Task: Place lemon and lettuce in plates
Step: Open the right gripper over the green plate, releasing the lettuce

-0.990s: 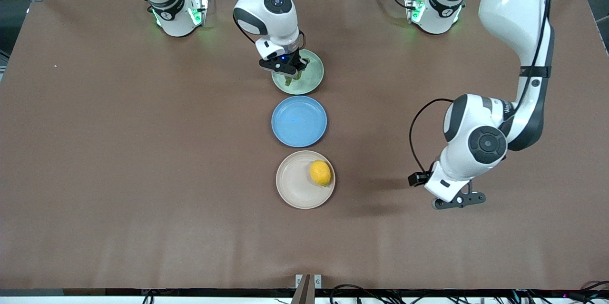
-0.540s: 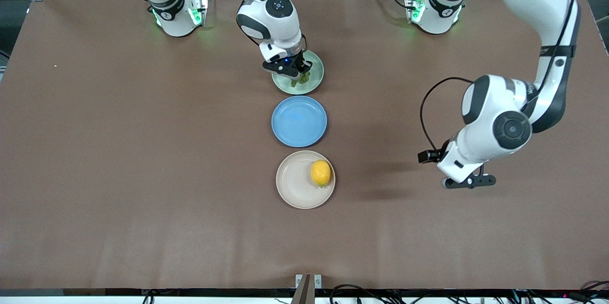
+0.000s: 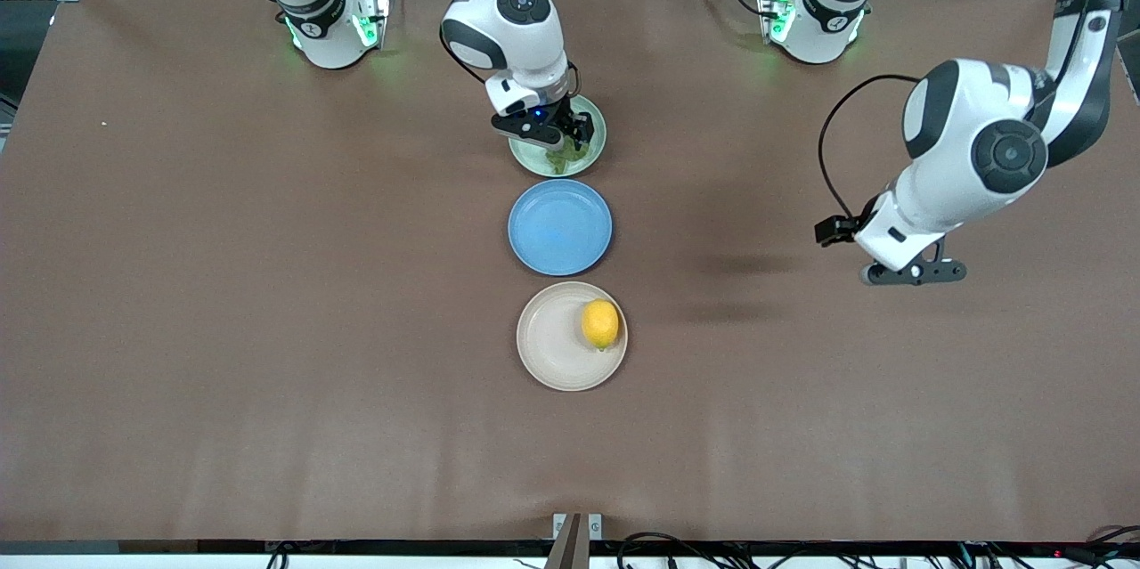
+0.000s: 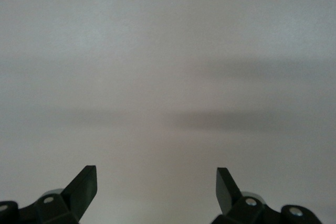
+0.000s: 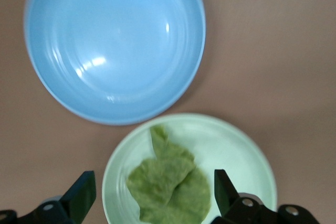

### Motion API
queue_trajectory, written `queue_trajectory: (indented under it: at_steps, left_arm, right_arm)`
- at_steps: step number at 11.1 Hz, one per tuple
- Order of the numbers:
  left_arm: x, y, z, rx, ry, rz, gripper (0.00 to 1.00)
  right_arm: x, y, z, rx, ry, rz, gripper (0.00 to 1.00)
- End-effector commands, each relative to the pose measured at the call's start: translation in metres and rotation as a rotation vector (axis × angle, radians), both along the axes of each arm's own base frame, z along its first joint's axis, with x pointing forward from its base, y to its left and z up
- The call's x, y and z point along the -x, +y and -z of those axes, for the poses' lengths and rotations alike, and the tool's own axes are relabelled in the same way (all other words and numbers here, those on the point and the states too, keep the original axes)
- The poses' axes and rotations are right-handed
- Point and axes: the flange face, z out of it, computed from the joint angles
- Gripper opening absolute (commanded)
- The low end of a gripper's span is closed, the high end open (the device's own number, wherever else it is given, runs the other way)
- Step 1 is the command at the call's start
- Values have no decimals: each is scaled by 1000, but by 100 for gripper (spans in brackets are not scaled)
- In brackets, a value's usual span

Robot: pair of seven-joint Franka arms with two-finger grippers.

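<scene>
The yellow lemon (image 3: 600, 323) lies in the beige-cream plate (image 3: 548, 346), the plate nearest the front camera. The green lettuce (image 3: 563, 159) lies in the pale mint plate (image 3: 595, 146), nearest the robots' bases. My right gripper (image 3: 561, 134) is open just above that plate, and the lettuce (image 5: 170, 187) lies free between its fingers on the mint plate (image 5: 239, 156) in the right wrist view. My left gripper (image 3: 913, 273) is open and empty, up over bare table toward the left arm's end; its wrist view shows only its own fingertips (image 4: 86, 184) over bare table.
A blue round plate (image 3: 559, 226) lies between the two task plates and holds nothing; it also shows in the right wrist view (image 5: 113, 43). The brown table (image 3: 223, 284) surrounds the row of plates.
My right gripper has let go of the lettuce into the mint plate and opened. My left arm has drawn back toward its base, up and away from the beige plate.
</scene>
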Motion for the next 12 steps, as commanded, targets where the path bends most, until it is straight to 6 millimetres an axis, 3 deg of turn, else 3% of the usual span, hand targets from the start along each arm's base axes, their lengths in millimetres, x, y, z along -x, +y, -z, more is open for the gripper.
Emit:
queue_trajectory:
  at_steps: [1,4,6,9,11,12]
  left_arm:
    - [26,10,-46,-21,-76,9,100]
    - [19,8,-107,4,-196,-17,100]
    - [12,27,-137,12,-250,-35,100]
    - [35,25,-182,19,-148,1,100]
    - [40,24,-204,17,-123,73,100]
    - [42,25,-222,18,-126,81,100]
  right_arm:
    - [-31,-48,-91,32,-56,-19,100]
    - [-67,-120,-176,4,-13,-113,100]
    - [-89,-160,-223,32,-16,-160,100]
    - [-129,-222,-292,51,-11,-237,100]
    - [-154,-280,-329,31,-36,-260,100]
    - [-168,-325,-355,21,-55,-284,100]
